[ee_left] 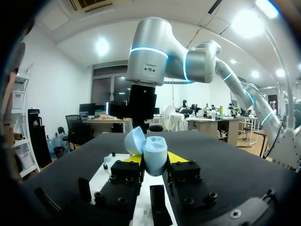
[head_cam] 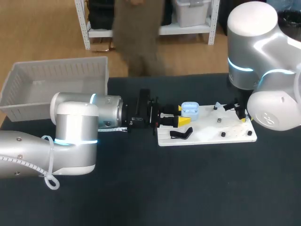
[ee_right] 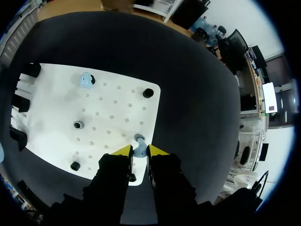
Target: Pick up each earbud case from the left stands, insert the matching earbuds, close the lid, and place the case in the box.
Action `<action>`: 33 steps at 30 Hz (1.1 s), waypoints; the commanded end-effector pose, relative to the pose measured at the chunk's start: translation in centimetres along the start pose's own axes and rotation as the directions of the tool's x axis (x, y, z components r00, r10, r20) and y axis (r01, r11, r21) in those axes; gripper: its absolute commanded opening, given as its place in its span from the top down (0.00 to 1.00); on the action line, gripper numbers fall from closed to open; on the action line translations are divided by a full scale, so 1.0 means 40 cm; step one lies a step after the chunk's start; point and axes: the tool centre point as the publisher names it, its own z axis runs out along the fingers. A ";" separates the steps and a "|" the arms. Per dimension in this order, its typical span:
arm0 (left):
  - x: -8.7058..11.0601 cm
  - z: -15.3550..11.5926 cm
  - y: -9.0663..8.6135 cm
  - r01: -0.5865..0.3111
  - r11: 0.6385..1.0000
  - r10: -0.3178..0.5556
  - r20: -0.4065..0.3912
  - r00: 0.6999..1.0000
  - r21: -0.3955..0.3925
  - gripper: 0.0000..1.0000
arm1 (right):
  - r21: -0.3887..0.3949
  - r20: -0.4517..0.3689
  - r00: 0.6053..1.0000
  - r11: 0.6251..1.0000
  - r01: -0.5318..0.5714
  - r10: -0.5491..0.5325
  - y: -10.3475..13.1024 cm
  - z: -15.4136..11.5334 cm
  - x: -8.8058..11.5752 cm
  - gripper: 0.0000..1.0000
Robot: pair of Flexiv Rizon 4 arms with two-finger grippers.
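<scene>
— While the left pincer clamps the open, smooth pale-blue earbud case above the flat white board, what surrounds it?
— A bent black stand is just beside it. The right pincer is closed on a pale-blue earbud at the board's edge. A grey plastic box sits beyond on the dark desk.

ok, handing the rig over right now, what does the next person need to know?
Left gripper: shut on the open earbud case, at the white board's end.
Right gripper: shut on one earbud at the board's edge. The second earbud sits on its peg.
Done: case gripped, lid open.
Left: insert both earbuds, close the lid, place the case in the bin.
</scene>
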 end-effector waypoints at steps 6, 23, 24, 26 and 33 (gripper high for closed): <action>0.001 0.000 -0.004 -0.002 1.000 0.002 0.001 1.000 -0.006 1.00 | -0.002 0.005 1.000 1.000 -0.014 0.014 -0.003 -0.031 0.007 1.00; 0.001 0.000 -0.004 -0.002 1.000 0.002 0.001 1.000 -0.006 1.00 | -0.012 -0.034 0.996 0.997 0.076 -0.077 0.073 -0.329 0.037 1.00; 0.001 0.000 -0.004 -0.002 1.000 0.002 0.001 1.000 -0.006 1.00 | -0.012 -0.043 0.995 0.996 0.088 -0.088 0.082 -0.345 0.041 1.00; 0.001 0.000 -0.004 -0.002 1.000 0.002 0.001 1.000 -0.006 1.00 | -0.006 -0.052 0.993 0.994 0.106 -0.107 0.101 -0.376 0.045 1.00; 0.001 0.000 -0.004 -0.002 1.000 0.002 0.001 1.000 -0.006 1.00 | -0.026 -0.055 0.986 0.987 0.157 -0.158 0.167 -0.448 0.064 1.00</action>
